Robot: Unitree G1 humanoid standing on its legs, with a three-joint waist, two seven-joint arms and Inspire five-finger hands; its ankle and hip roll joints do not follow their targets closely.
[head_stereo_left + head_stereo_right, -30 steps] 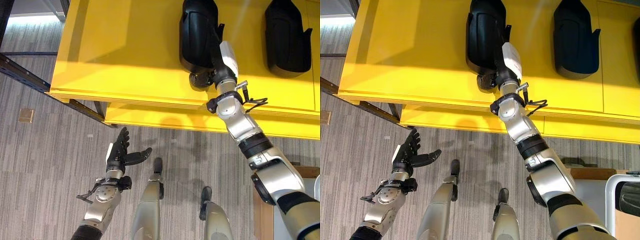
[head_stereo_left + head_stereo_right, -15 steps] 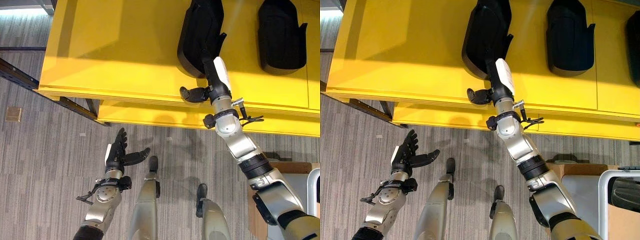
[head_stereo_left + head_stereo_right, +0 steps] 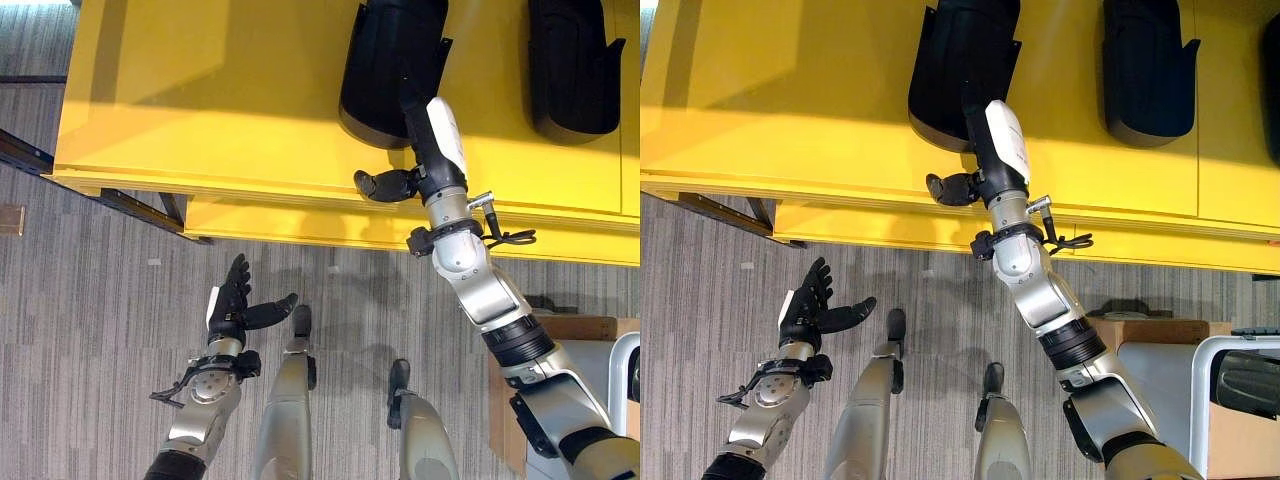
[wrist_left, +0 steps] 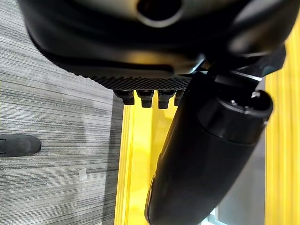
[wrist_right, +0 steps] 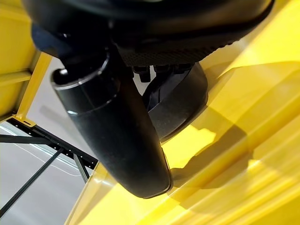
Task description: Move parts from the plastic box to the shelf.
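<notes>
Black moulded part lying flat on the yellow shelf, near its front edge, long axis running from front to back. Second black part on the same shelf, well apart to the right of the first. Third dark part sitting inside the plastic box, down below the shelf's front edge and far right.

Right hand stretched over the shelf's front edge, just at the near end of the first part, fingers relaxed and released, thumb sticking out to the side, gripping nothing. In the right wrist view, rounded end of that part just past the fingers, on the yellow surface.

Left hand down over the grey striped carpet, well clear of the shelf's front edge, fingers straight, thumb spread, empty.
</notes>
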